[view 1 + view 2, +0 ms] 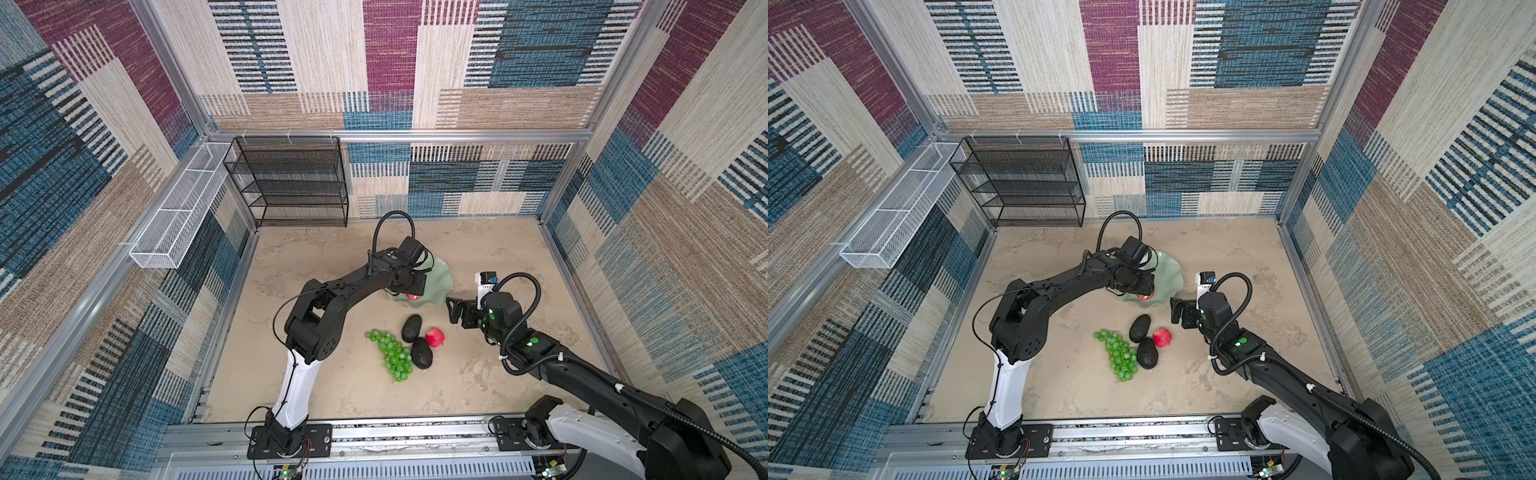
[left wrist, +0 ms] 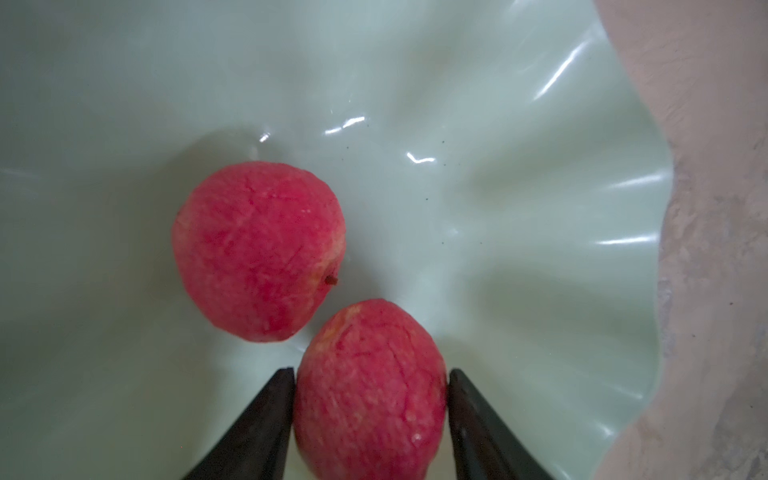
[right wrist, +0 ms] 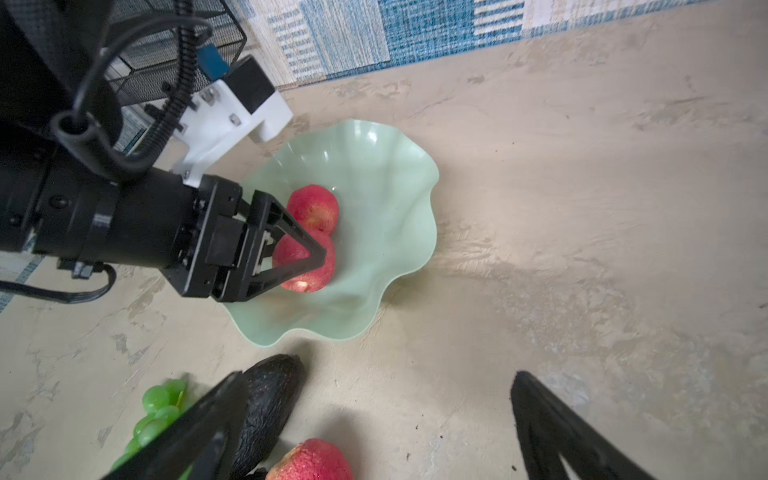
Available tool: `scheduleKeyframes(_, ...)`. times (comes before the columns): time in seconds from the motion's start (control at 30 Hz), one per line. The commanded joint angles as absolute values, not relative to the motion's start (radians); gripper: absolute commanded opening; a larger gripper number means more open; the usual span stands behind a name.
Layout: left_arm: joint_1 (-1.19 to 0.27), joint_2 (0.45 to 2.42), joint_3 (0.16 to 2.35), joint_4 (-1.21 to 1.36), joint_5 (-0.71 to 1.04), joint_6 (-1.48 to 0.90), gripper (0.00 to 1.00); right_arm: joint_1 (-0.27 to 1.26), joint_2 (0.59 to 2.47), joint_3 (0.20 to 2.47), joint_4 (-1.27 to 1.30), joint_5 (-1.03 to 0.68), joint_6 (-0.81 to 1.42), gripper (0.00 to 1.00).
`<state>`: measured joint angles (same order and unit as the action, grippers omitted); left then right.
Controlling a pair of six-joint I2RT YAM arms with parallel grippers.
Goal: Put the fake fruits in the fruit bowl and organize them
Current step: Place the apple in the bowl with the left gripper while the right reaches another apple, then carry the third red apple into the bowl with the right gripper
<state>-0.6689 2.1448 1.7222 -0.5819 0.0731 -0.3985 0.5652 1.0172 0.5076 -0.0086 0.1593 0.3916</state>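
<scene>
A: L claw [image 2: 371, 372]?
B: Astride apple [image 2: 370, 415] in mint bowl [image 2: 582, 208], beside 2nd apple [image 2: 257, 253]; clamped or loose, can't tell.
A: R claw [image 3: 377, 374]?
B: Spread wide, over table [image 1: 498, 374] nr avocados [image 1: 411, 328], grapes [image 1: 392, 353], 3rd apple [image 1: 435, 337].

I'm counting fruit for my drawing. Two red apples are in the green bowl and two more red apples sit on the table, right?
Almost. Only one red apple sits on the table, not two, as both top views show. The green bowl does hold two red apples.
</scene>
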Motion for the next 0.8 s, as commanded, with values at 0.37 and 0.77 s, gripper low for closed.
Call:
scheduleKeyframes(0.37,-0.644,1.853,1.573,-0.477,-0.052,-0.401,0.70,0.706,1.187,0.481,0.039,0.078,0.443,0.88)
scheduleKeyframes(0.77,-0.604,1.169,0.917,-0.196,-0.412,-0.418,0.81,0.738,1.370,0.492,0.115,0.072,0.505,0.62)
